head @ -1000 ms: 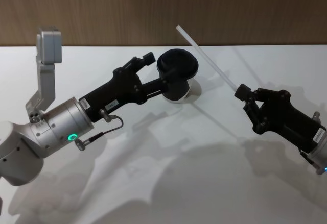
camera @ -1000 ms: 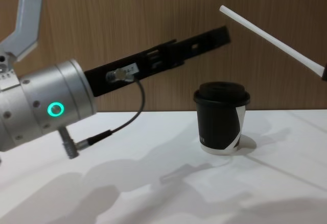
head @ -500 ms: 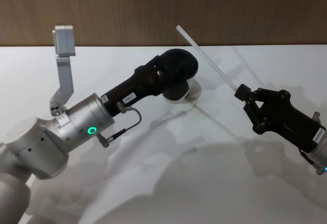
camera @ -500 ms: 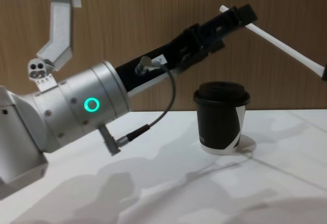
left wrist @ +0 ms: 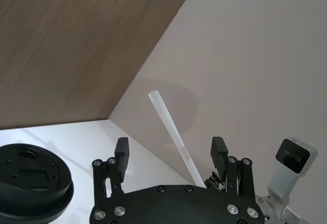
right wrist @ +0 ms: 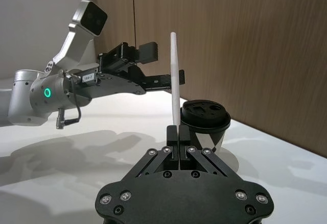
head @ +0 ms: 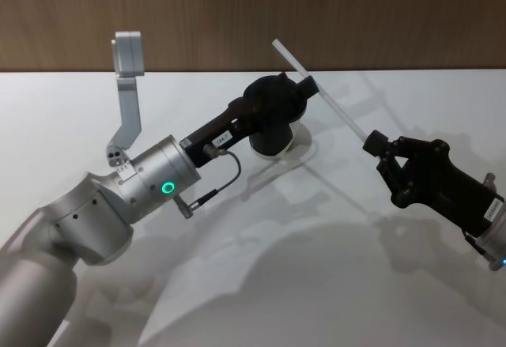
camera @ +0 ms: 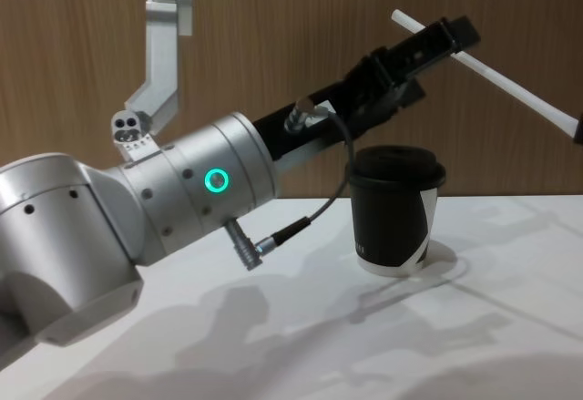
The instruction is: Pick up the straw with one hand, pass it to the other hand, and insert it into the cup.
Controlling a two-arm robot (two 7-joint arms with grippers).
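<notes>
The straw (head: pixel 328 98) is a long white tube held slanting up over the table, and my right gripper (head: pixel 374 143) is shut on its lower end. In the right wrist view the straw (right wrist: pixel 174 81) rises straight out of the shut right gripper (right wrist: pixel 179 131). My left gripper (left wrist: pixel 170 151), on its silver wrist with the green ring, stands open, one finger on each side of the straw (left wrist: pixel 173 134) near its upper part. In the chest view the left gripper (camera: pixel 444 37) meets the straw (camera: pixel 510 81) above the cup (camera: pixel 394 210). The black lidded cup (head: pixel 273 126) stands upright, partly behind the left gripper (head: pixel 304 86).
The white table (head: pixel 237 284) runs wide and bare in front of the cup, with a wooden wall (head: pixel 237 7) behind it. The left arm's silver wrist (head: pixel 154 189) stretches across the left half of the table.
My left arm has swung across at the same height from beside the cup, bringing its open fingers around the upper part of the straw. The right gripper and the straw have stayed still.
</notes>
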